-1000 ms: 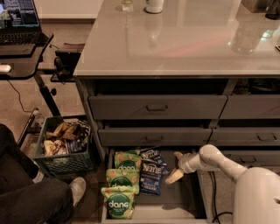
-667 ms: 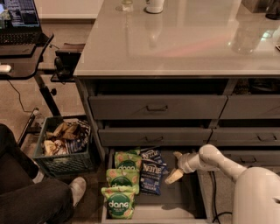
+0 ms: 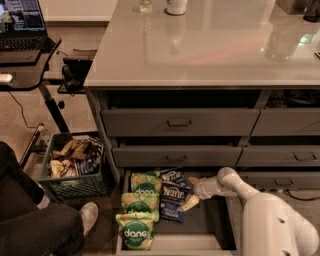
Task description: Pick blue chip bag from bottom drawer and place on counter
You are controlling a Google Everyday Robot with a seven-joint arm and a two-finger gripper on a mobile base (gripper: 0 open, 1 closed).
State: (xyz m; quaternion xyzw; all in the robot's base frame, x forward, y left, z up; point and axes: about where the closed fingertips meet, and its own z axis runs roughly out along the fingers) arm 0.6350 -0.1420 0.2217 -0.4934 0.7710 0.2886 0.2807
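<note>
The bottom drawer (image 3: 210,227) is pulled open at the foot of the cabinet. A blue chip bag (image 3: 174,196) with white "Kettle" lettering lies in it, with a second navy bag (image 3: 171,176) just behind it. Three light-green "dang" bags (image 3: 136,230) lie in a row to their left. My gripper (image 3: 191,200) reaches down into the drawer from the right, its pale fingers (image 3: 190,203) right beside the blue chip bag's right edge. The glossy pale-grey counter (image 3: 210,50) tops the cabinet above.
Closed dark-grey drawer fronts (image 3: 179,123) sit above the open drawer. A dark crate (image 3: 72,172) of snacks stands on the floor at left. A person's leg and shoe (image 3: 85,216) are at lower left. A black desk with a laptop (image 3: 22,30) is at upper left. A cup (image 3: 176,6) and glass stand on the counter's far edge.
</note>
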